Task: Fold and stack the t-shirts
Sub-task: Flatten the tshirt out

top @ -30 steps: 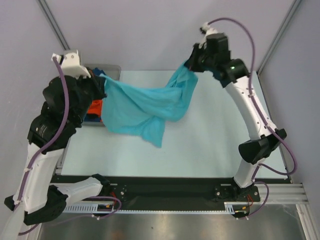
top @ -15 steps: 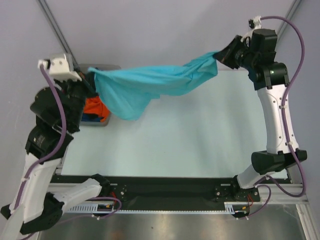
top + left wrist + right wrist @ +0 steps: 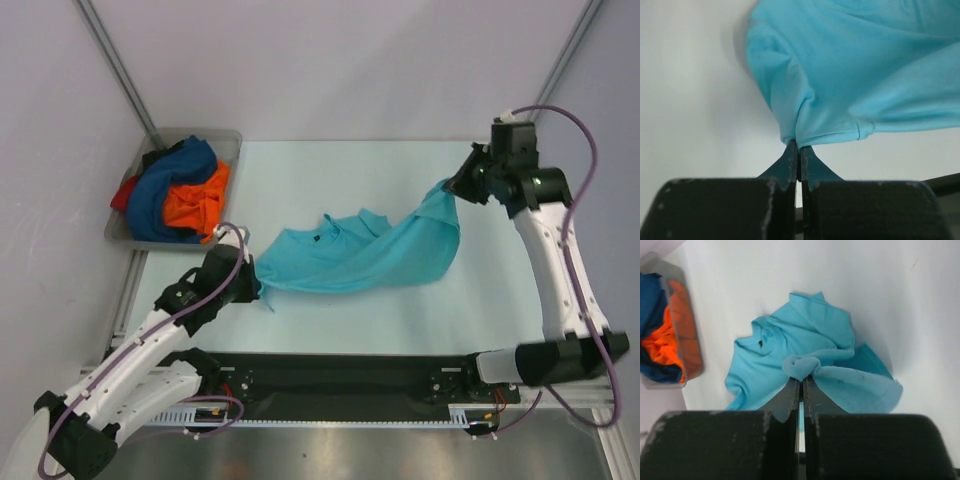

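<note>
The pale surface (image 3: 400, 300) carries the turquoise t-shirt (image 3: 350, 255), stretched from the left fingers (image 3: 798, 146) to the right fingers (image 3: 801, 381). A grey tray (image 3: 225, 135) of other t-shirts (image 3: 170, 195) sits well beyond the left fingers. Both pairs clench the cloth: left a hem, right a bunched fold.

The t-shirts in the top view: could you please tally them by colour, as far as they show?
turquoise t-shirt: 1
dark blue t-shirt: 1
orange t-shirt: 1
red t-shirt: 1
black t-shirt: 1
Total: 5 visible; the pile in the grey tray may hide more.
</note>
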Robot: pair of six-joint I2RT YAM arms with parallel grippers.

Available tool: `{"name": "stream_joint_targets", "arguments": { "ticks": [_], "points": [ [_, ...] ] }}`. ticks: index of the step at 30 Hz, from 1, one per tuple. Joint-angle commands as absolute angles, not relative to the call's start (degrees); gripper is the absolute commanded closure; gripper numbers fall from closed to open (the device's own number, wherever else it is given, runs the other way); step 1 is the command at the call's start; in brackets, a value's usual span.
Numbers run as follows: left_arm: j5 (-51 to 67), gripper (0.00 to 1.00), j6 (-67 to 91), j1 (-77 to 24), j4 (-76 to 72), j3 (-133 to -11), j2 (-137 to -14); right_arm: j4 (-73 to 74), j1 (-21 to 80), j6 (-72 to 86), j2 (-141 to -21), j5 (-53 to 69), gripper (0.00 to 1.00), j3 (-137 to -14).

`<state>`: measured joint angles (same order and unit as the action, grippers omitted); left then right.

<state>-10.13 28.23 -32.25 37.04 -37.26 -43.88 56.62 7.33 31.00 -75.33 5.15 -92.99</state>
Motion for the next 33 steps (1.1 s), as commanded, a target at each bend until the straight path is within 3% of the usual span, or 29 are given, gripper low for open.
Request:
{"name": "stream_joint_targets", "arguments": {
  "ticks": [1, 10, 13, 16, 17, 19, 20, 21, 22, 23, 27, 30, 33],
  "points": [
    [-5.0, 1.0, 29.8, -32.4, 30.6, -39.1, -48.2, 47.4, 6.9, 30.1, -86.4, 3.0, 1.0, -96.7],
    [7.5, 1.0, 30.9, -32.8, 23.0, -38.7, -58.6, 44.8, 3.9, 29.2, -104.6, 4.4, 1.0, -104.9],
    [11.3, 0.94, 31.1, -33.1, 21.3, -37.4, -63.0, 42.5, 1.1, 28.6, -108.4, 5.9, 0.96, -107.1],
    [14.4, 0.79, 29.8, -34.1, 20.7, -37.8, -65.9, 41.6, -1.5, 25.4, -115.2, 11.3, 0.81, -112.9],
    [14.4, 0.54, 29.0, -34.3, 21.2, -38.5, -67.0, 45.1, -1.9, 24.4, -119.7, 13.2, 0.67, -115.4],
    [13.2, 0.16, 28.2, -34.2, 24.4, -41.5, -67.3, 51.3, -2.1, 22.6, -122.9, 10.9, 0.52, -125.1],
    [12.4, 0.09, 27.0, -34.3, 25.5, -42.6, -66.5, 53.3, -1.9, 21.9, -123.3, 9.2, 0.44, -126.6],
    [11.4, 0.05, 26.5, -34.2, 27.8, -45.2, -65.8, 55.4, -1.8, 21.4, -121.9, 7.5, 0.24, -125.3],
    [10.4, 0.01, 26.3, -34.2, 28.9, -46.5, -65.2, 55.5, -1.9, 20.9, -120.6, 5.6, 0.19, -123.2],
    [8.8, 0.0, 25.6, -34.2, 29.9, -47.6, -64.6, 56.0, -2.1, 20.8, -119.0, 4.6, 0.12, -121.2],
    [2.1, 0.0, 25.1, -33.4, 36.2, -53.1, -63.7, 48.9, -2.2, 22.1, -101.2, 4.7, 0.11, -100.2],
    [2.1, 0.0, 25.2, -29.3, 36.2, -53.4, -64.9, 43.7, -1.0, 26.4, -89.4, 12.4, 0.18, -82.4],
    [7.4, 0.09, 26.4, -21.1, 34.5, -52.6, -67.2, 37.3, 1.2, 31.1, -81.7, 18.1, 0.26, -66.4]
  ]
}}
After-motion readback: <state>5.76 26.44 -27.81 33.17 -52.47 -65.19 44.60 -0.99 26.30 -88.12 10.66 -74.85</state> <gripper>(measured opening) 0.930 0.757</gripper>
